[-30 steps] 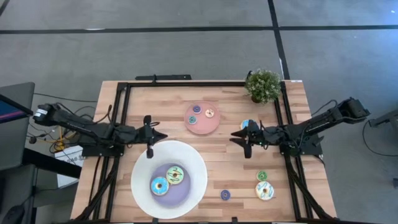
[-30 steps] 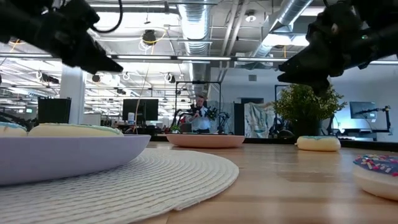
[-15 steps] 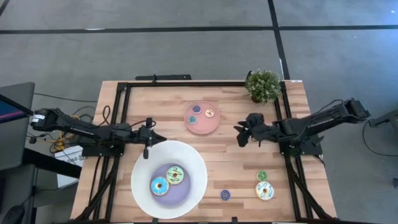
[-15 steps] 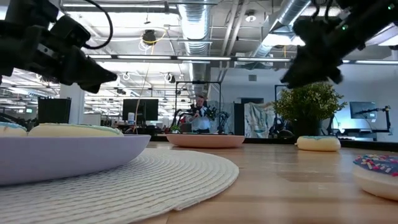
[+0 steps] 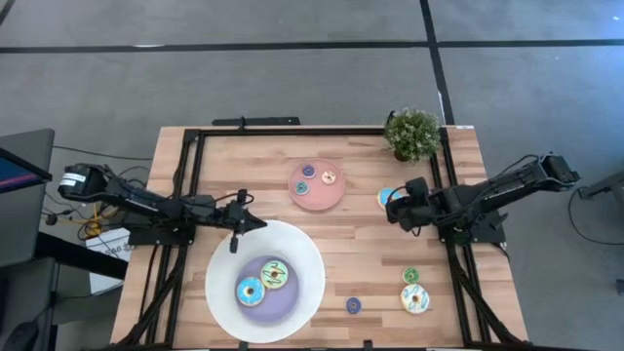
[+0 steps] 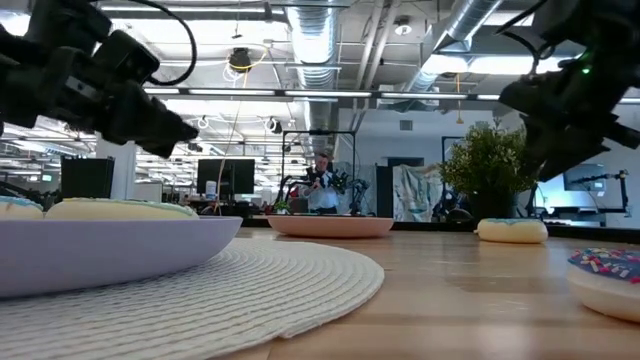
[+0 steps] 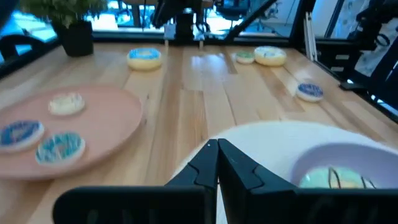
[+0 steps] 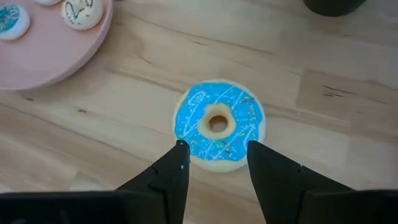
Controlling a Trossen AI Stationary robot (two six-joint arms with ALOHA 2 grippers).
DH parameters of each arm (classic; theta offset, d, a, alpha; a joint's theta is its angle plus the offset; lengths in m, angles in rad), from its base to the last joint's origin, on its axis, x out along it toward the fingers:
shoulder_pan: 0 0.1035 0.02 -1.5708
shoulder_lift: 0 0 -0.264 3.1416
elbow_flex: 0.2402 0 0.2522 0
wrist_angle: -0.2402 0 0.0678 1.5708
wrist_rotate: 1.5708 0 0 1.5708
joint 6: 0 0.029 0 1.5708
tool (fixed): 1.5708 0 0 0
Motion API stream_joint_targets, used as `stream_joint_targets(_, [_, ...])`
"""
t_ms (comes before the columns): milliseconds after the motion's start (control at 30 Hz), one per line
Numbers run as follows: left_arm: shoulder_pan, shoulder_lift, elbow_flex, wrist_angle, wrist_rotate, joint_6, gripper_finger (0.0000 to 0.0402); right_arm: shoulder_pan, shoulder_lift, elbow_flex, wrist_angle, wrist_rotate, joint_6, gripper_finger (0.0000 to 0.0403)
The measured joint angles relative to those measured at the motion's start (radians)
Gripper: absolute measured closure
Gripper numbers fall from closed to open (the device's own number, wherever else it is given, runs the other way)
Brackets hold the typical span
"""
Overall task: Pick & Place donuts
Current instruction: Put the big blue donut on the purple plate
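Donuts lie scattered over the table [image 5: 351,249]: a blue-iced donut [image 8: 219,124] rests on the wood right of the pink plate [image 5: 317,198] with its three small donuts. The right gripper [image 8: 214,155] hangs just above it, fingers apart and holding nothing. Two donuts sit on the purple plate on the big white placemat [image 5: 297,253], where the left gripper [image 5: 255,222], clenched and empty, hovers at the far rim.
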Motion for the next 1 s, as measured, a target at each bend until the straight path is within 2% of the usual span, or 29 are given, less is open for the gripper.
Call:
stream_joint_targets(200, [0.053,0.04,0.057,-0.018,0.01,0.011,0.0402,0.039,0.0,0.0,-0.002,-0.005,0.002,0.0225])
stream_joint_targets(367, [0.105,0.039,0.108,-0.109,0.012,0.03,0.0401,0.041,0.0,0.0,-0.069,-0.006,0.04,0.02])
stream_joint_targets(533, [0.144,0.039,0.18,-0.258,0.012,0.037,0.0401,-0.01,0.0,-0.024,-0.113,-0.006,0.069,0.0165])
stream_joint_targets(700, [0.147,0.039,0.232,-0.401,0.013,0.014,0.0401,-0.072,0.0,-0.056,-0.057,-0.004,0.049,0.0139])
stream_joint_targets(867, [0.147,0.039,0.238,-0.435,0.013,-0.013,0.0401,-0.148,0.001,-0.073,0.057,-0.022,-0.038,0.0133])
stream_joint_targets(1000, [0.146,0.039,0.238,-0.433,0.013,-0.024,0.0401,-0.228,0.032,-0.076,0.093,-0.098,-0.133,0.0133])
